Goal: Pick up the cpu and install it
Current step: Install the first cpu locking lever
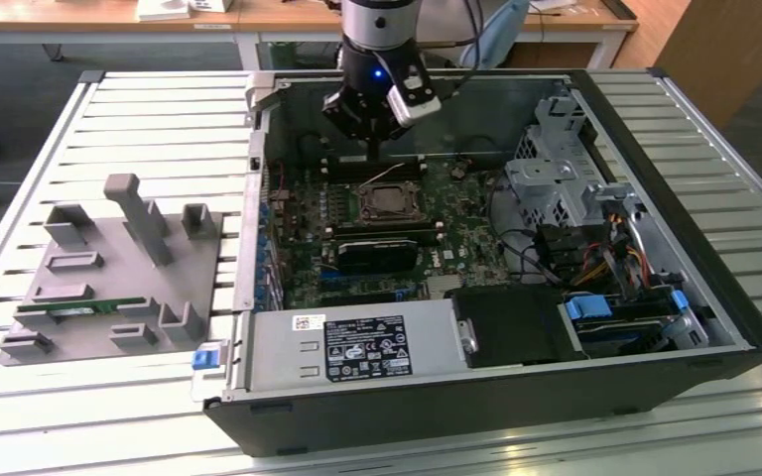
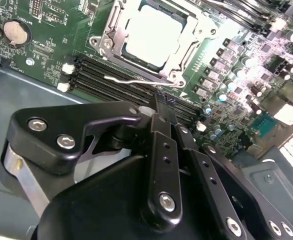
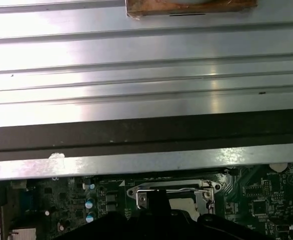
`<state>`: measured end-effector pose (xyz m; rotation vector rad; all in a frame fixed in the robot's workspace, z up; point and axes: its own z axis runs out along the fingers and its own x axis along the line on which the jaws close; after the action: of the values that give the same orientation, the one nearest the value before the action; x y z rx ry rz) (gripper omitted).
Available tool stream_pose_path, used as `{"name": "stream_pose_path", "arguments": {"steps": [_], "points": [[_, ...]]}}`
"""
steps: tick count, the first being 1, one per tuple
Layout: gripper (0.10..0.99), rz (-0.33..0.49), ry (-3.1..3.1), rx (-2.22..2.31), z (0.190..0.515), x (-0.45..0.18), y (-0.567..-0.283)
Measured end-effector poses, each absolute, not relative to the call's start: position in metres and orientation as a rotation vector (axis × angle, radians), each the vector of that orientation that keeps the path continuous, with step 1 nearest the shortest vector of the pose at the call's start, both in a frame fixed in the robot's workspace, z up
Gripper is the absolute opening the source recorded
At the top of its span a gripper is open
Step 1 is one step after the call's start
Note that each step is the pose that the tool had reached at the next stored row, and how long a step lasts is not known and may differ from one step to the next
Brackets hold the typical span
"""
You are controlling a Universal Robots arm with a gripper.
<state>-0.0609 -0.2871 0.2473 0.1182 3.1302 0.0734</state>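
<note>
Claw (image 2: 161,107) pinched shut, empty, just above the socket (image 2: 154,40); cpu (image 2: 151,35) seated, a dip could scrape it

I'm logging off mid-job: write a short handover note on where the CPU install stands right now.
End effector: shut, fingers together and holding nothing, above the motherboard beside the socket.
CPU: lying in the socket, silver top up, in the second wrist view.
Done: chip picked up and placed.
Left: the socket's metal frame sits around the chip; I cannot tell whether the wire lever is latched, so check it.
</note>
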Motion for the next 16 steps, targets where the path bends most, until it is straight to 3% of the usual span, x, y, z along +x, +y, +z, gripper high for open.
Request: {"name": "stream_pose_path", "arguments": {"steps": [16], "points": [[0.106, 0.073, 3.127, 0.095, 0.230, -0.046, -0.283]]}}
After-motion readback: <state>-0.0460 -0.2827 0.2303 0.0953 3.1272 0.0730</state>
